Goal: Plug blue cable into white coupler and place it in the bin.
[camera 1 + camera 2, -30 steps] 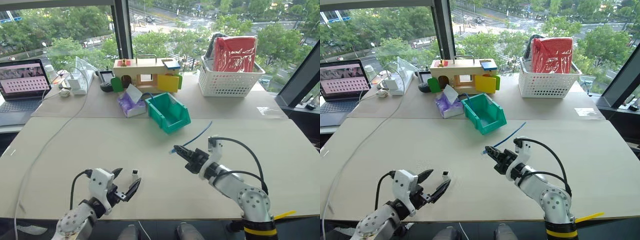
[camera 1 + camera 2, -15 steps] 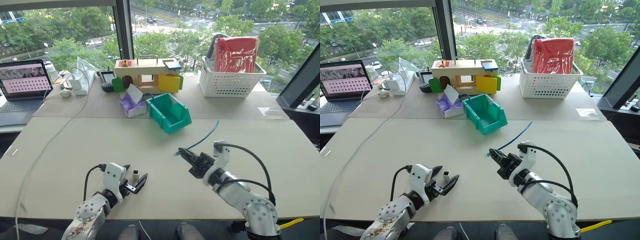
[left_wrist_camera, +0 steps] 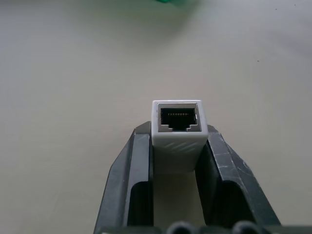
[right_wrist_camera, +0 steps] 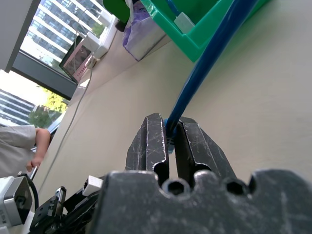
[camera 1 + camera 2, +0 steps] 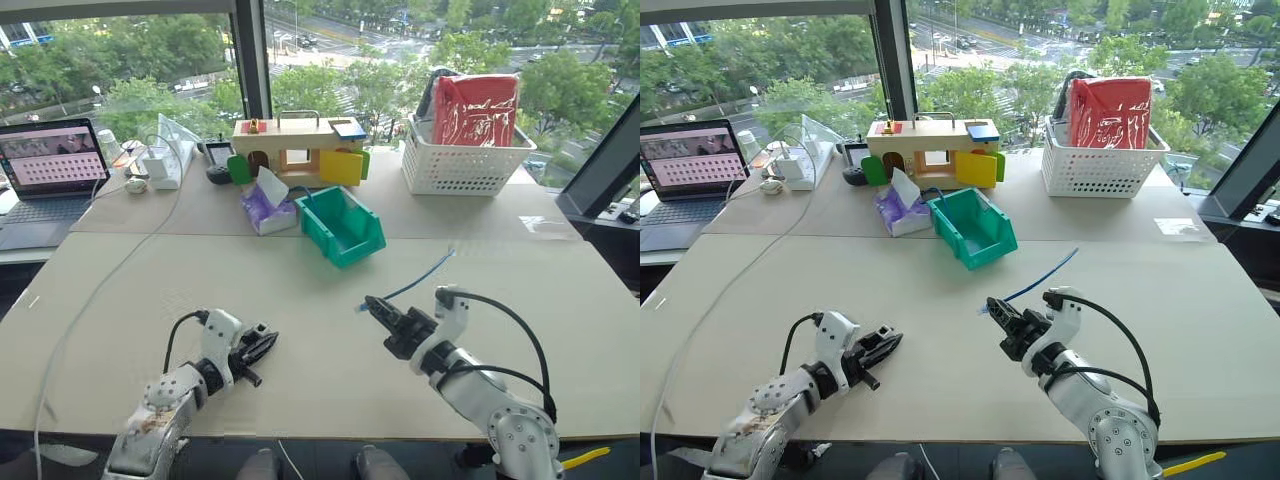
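Change: since a second ago the left tool (image 3: 176, 146) has gone from spread wide beside the white coupler (image 3: 176, 127) to clamped on it, and has reached further out over the table (image 5: 300, 290); the right tool has hardly shifted.
White coupler: pinched between the left tool's two black fingers (image 3: 132, 170), its dark socket facing back toward the wrist, just above the table at about 7 o'clock of the table.
Blue cable: (image 5: 418, 279) one end clenched in the right tool (image 5: 374, 305), the plug tip showing just past the fingertips; the rest runs off toward 1 o'clock, free end raised near the table's middle seam.
Right tool: closed tight on the cable, at about 5 o'clock of the table, pointing toward 10 o'clock, well apart from the coupler.
Bin: (image 5: 345, 243) teal, open top, at 12 o'clock from the two tools; something lies inside, too small to tell.
Beside bin: purple and white tissue pack (image 5: 264, 208) touching at 9 o'clock.
Far table: wooden toy house (image 5: 296, 150), white lattice basket (image 5: 462, 165) with a red bag (image 5: 473, 108), laptop (image 5: 52, 165) at 10 o'clock.
White cord: (image 5: 95, 290) trails down the table's left part.
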`<state>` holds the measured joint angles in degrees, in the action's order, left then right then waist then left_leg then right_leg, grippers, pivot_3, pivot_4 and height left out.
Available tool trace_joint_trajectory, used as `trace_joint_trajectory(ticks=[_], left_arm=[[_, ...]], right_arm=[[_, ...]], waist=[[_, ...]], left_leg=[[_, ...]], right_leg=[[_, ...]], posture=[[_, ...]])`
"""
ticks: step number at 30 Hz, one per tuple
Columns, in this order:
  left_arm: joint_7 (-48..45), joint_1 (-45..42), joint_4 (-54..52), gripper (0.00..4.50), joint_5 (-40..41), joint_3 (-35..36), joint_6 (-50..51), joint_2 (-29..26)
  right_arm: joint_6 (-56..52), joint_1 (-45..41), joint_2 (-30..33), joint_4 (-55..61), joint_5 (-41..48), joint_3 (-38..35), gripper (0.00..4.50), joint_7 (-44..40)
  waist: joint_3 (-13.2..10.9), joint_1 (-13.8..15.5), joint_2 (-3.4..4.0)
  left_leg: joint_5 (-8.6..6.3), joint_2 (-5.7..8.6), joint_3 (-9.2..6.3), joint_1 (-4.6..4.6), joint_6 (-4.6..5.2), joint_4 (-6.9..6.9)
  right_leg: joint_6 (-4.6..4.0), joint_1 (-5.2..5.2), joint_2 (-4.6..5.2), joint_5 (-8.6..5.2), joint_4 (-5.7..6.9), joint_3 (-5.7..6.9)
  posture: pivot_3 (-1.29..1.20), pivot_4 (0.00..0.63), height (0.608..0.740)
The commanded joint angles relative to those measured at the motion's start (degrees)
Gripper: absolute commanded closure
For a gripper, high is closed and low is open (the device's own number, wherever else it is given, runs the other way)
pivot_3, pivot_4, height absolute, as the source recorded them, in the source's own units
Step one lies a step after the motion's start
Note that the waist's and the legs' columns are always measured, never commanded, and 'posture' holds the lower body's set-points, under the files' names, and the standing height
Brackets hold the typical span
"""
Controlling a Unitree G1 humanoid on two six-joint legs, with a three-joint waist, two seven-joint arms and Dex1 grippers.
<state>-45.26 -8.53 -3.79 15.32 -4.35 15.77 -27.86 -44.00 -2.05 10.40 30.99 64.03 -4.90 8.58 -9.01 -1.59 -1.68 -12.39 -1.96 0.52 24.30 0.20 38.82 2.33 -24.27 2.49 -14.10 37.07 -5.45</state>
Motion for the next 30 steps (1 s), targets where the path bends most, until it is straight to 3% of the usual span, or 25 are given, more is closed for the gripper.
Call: trace_joint_trajectory(ticks=[1,4,8,13,16,30], left_arm=[[-12.91,-11.68,13.23,3.83,-2.79,-5.27,-11.69,-0.13],[-18.87,-20.56,23.54,3.83,-5.14,-9.26,-18.14,2.79],[-22.03,-27.48,32.27,3.83,-8.05,-12.88,-21.57,7.94],[-18.48,-31.87,38.78,3.83,-14.2,-16.25,-19.28,11.39],[-17.15,-32.68,39.59,3.83,-15.37,-16.4,-17.48,12.4],[-14.98,-34.15,31.66,3.83,-17.42,-17.32,-3.98,14.37]], right_arm=[[2.17,-0.03,-0.24,3.13,-1.06,-1.01,4.5,0.18],[3.04,0.7,-0.43,4.24,-2.61,-1.43,4.5,0.85],[4.45,1.62,-1.27,5.56,-5.19,-1.17,4.5,1.87],[5.8,1.85,-2.58,6.63,-8.72,-0.7,4.5,3.55],[6.21,2.08,-3.43,6.97,-9.96,-0.79,4.5,4.57],[3.18,-0.73,-3.07,4.98,-11.66,3.37,4.5,1.78]], waist=[[0.0,0.15,-0.01],[0.0,0.01,-0.01],[0.0,-0.13,-0.02],[-0.02,-0.6,-0.04],[-0.01,-0.64,-0.04],[-0.01,-0.41,-0.04]], left_leg=[[0.04,-0.02,0.03,0.01,-0.02,0.0],[0.04,0.03,0.1,0.08,-0.02,-0.04],[-0.05,0.06,0.03,0.4,0.07,-0.09],[-0.09,0.09,-0.1,0.42,0.14,-0.13],[-0.09,0.11,-0.16,0.35,0.14,-0.03],[-0.06,0.13,-0.18,0.12,0.13,0.05]], right_leg=[[-0.04,-0.01,-0.01,0.07,-0.05,-0.03],[0.37,0.09,0.04,0.3,-0.22,-0.11],[0.2,-0.09,0.04,0.42,-0.29,-0.08],[0.19,-0.09,0.03,0.4,-0.27,-0.04],[0.58,0.04,0.04,0.2,-0.23,-0.02],[0.61,0.21,0.03,0.2,-0.08,-0.05]], posture=[[0.0,0.15,0.715],[0.0,0.15,0.715],[0.0,0.15,0.715],[0.0,0.15,0.715],[0.0,0.15,0.715],[0.0,0.15,0.715]])
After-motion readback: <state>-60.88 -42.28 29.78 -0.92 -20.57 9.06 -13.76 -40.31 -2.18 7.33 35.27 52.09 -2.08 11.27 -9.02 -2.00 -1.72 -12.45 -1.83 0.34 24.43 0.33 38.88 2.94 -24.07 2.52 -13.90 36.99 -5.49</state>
